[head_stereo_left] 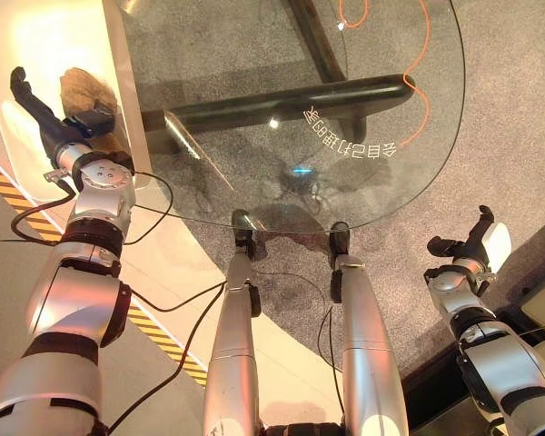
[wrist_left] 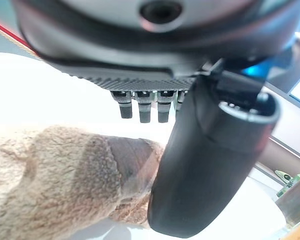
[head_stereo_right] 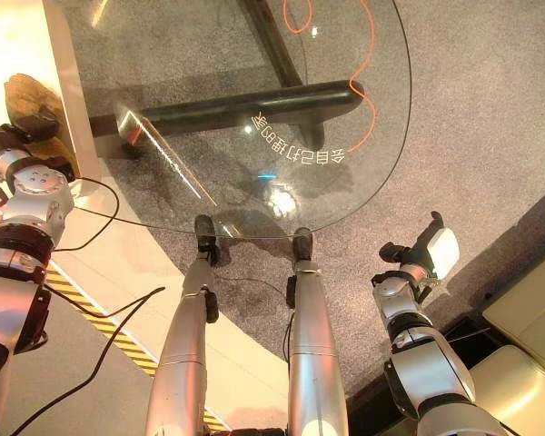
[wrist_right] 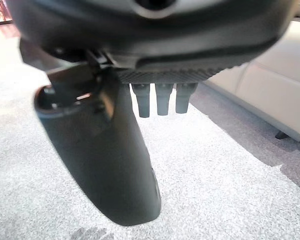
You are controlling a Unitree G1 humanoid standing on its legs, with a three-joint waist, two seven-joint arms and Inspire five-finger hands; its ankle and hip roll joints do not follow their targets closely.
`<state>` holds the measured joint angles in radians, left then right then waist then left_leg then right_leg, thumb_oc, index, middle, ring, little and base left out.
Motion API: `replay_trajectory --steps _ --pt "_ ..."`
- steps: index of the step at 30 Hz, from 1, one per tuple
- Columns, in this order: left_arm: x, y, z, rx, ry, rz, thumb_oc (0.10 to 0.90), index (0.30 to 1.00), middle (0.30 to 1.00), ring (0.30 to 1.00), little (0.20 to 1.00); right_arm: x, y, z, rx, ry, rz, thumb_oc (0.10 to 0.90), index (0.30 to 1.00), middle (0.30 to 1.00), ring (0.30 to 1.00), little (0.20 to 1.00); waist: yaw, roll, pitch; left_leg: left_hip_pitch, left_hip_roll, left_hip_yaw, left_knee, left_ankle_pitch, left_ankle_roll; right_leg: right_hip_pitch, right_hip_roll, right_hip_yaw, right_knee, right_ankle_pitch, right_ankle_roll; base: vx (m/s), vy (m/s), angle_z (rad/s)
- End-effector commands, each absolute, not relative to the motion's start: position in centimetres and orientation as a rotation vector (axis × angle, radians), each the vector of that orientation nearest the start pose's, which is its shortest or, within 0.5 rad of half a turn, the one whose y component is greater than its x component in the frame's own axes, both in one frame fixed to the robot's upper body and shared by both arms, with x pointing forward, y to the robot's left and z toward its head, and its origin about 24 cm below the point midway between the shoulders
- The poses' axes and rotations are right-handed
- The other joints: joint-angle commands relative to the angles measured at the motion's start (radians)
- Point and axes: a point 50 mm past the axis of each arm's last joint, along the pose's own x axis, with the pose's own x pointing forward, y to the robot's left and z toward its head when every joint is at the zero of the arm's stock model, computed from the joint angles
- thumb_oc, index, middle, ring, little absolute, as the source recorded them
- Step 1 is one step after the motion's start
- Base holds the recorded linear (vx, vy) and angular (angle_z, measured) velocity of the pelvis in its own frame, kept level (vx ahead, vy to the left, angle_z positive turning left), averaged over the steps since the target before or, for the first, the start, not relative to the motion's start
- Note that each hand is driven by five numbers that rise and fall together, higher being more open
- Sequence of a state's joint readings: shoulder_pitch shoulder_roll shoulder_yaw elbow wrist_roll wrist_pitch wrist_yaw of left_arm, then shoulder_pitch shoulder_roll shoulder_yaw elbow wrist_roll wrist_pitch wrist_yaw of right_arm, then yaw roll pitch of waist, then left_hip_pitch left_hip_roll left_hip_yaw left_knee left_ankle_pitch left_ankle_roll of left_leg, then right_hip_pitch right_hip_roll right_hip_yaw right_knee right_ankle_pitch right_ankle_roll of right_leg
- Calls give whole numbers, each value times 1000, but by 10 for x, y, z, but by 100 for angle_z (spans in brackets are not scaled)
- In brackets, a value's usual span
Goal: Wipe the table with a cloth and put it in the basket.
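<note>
Right hand (head_stereo_left: pixel 472 243) hangs relaxed over carpet, holding nothing. I've got the left hand (wrist_left: pixel 210 165) beside the brown cloth (head_stereo_left: pixel 84 91), fingers straight, not gripping; cloth sits left of the glass worktop (head_stereo_left: pixel 254 54). Risk: I nudge it away.

Round glass table (head_stereo_left: pixel 254 82) on a dark frame, above grey carpet (head_stereo_left: pixel 518 109). At its left edge, a white surface (head_stereo_left: pixel 45 54) with a brown fluffy cloth (head_stereo_left: pixel 86 91). Left hand (head_stereo_left: pixel 50 113) just beside the cloth, fingers straight. Right hand (head_stereo_left: pixel 468 245) low at the right, over the carpet, well apart from the table, fingers relaxed.
</note>
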<state>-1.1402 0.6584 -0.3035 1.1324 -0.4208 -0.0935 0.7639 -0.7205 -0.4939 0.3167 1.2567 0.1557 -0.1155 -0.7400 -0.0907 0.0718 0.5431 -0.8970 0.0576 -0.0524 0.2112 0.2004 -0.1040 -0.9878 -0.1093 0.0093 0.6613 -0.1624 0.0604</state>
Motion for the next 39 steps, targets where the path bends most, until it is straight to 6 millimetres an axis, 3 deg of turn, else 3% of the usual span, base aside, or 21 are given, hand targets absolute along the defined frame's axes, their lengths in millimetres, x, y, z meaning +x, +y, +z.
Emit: replay_trajectory --steps 1,9,12,15,17,22,24,26,27,29,33,35,39 --pt "364 341 271 234 -326 1099 800 900 900 900 900 312 -320 36 -696 260 -875 800 900 900 900 900 6 -20 -23 35 -89 73 163 -219 104 60 89 -35 -208 116 -24 0 0 0" --pt "360 346 258 181 -362 1070 800 900 900 900 900 302 -308 13 -683 326 -846 800 900 900 900 900 4 -27 -23 150 -89 69 117 -207 101 160 103 -19 -249 143 -13 -27 -77 1" --pt "356 348 249 132 -391 1034 800 900 900 900 900 293 -301 -6 -660 423 -784 800 900 900 900 900 10 -33 -23 252 -89 68 66 -199 91 261 101 -24 -294 150 -3 -42 -125 -5" --pt "351 353 220 91 -359 945 800 900 900 900 900 279 -301 -29 -605 565 -678 800 900 900 900 900 30 -37 -23 420 -84 67 -24 -185 79 432 81 -40 -379 154 9 -25 -137 -10" --pt "348 355 210 96 -341 916 800 900 900 900 900 270 -305 -37 -577 615 -648 800 900 900 900 900 37 -37 -40 473 -83 66 -63 -177 74 487 73 -43 -416 159 13 26 -93 -2" --pt "325 366 155 89 -242 847 800 900 900 900 900 214 -326 -72 -556 805 -621 800 900 900 900 900 58 -34 -172 652 -76 66 -217 -150 57 690 44 -43 -569 186 26 66 -42 4" --pt "321 367 145 93 -216 837 800 900 900 900 900 204 -328 -77 -564 831 -617 800 900 900 900 900 57 -32 -189 679 -75 63 -235 -147 56 722 43 -42 -591 189 26 56 23 -1" --pt "309 369 116 123 -129 794 800 900 900 900 900 178 -331 -91 -599 909 -596 800 900 900 900 900 56 -29 -244 749 -71 62 -277 -143 51 804 45 -40 -639 193 28 107 50 9" --pt "307 369 112 127 -116 789 800 900 900 900 900 175 -331 -92 -609 921 -587 800 900 900 900 900 55 -28 -250 758 -70 63 -282 -143 50 814 44 -42 -645 194 28 98 42 15" --pt "296 367 83 150 -15 746 800 900 900 900 900 154 -331 -103 -640 999 -549 800 900 900 900 900 59 -27 -296 798 -65 63 -296 -147 48 867 41 -52 -669 195 31 74 21 11" --pt "277 361 41 185 143 677 800 900 900 900 900 133 -324 -115 -690 1091 -458 800 900 900 900 900 70 -28 -353 834 -65 53 -298 -156 50 925 34 -66 -699 200 38 67 -9 14" --pt "262 353 9 201 276 629 800 900 900 900 900 121 -320 -122 -707 1151 -405 800 900 900 900 900 72 -27 -385 859 -63 53 -298 -164 49 956 33 -72 -709 198 40 94 19 4" --pt "231 345 -37 188 475 565 800 900 900 900 900 108 -316 -129 -721 1210 -345 800 900 900 900 900 75 -23 -429 894 -59 63 -298 -180 48 1001 23 -83 -729 196 46 85 33 -2"
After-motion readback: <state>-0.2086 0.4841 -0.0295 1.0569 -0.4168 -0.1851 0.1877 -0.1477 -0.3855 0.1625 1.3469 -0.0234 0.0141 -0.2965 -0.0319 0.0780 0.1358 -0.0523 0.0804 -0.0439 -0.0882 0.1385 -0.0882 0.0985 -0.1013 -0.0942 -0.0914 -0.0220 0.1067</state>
